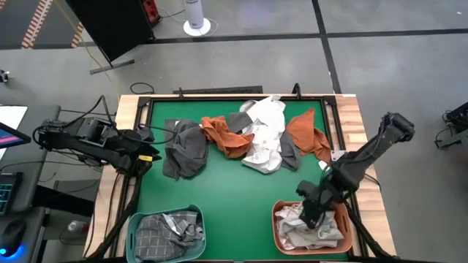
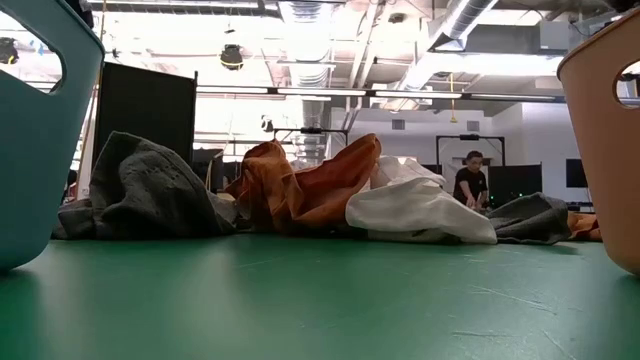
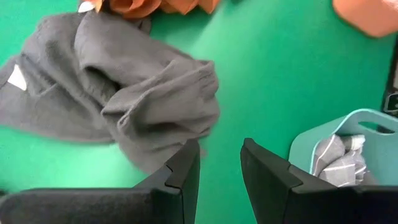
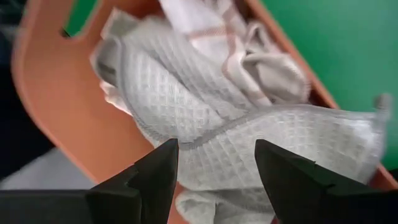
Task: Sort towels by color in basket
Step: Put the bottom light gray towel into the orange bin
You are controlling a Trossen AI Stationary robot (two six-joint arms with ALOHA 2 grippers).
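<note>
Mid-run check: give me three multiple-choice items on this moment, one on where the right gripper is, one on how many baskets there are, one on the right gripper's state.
1. The right gripper is over:
A. the orange basket
B. the teal basket
C. the bare mat

2. Baskets on the table:
A. one
B. two
C. three

3. The right gripper's fingers are:
A. shut on a towel
B. open, holding nothing
C. out of view

Answers: 1 A, the high view shows it above the light grey waffle towel there. 2 B, one teal, one orange. 3 B, the right wrist view shows the fingers spread above the towel.

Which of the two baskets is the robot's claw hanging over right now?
The orange basket at the table's front right: the right gripper hangs open above the light grey towels in it. The teal basket has no gripper above it.
</note>
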